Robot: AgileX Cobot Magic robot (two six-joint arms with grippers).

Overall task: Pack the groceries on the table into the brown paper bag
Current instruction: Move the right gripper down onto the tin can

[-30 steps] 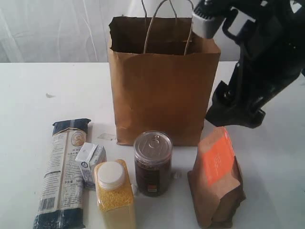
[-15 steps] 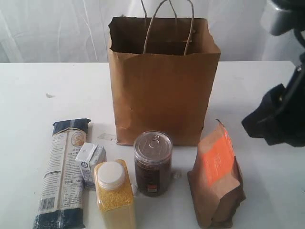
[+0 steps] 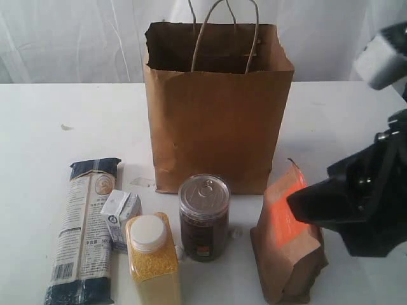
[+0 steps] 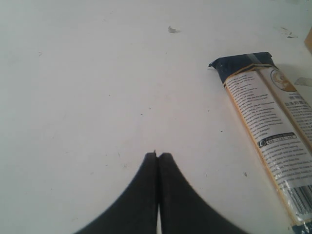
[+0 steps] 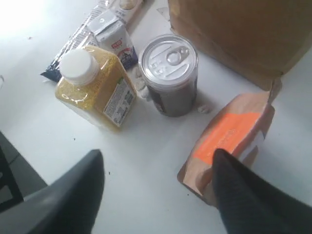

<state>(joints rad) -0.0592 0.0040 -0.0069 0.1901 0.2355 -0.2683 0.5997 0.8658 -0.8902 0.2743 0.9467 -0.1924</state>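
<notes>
Over bare flat white tabletop [image 4: 87, 87] at far left, left gripper [image 4: 157, 163] hanging with black jaws pressed together, gripping nothing. At eight o'clock from tall upright kraft-brown paper bag [image 3: 216, 121], long dark-blue pasta packet [image 3: 82, 232] lying flat. Just beside it, small white carton [image 3: 121, 215], then yellow-grain jar with white cap [image 3: 152, 257] at seven o'clock. At six o'clock, close to bag's base, silver-topped tin [image 3: 204, 219] standing upright. At four o'clock, brown pouch with orange label [image 3: 287, 238], leaning. Above it, right gripper [image 5: 158, 158] with jaws apart, clamped on nothing, one finger beside pouch; contact impossible to tell.
</notes>
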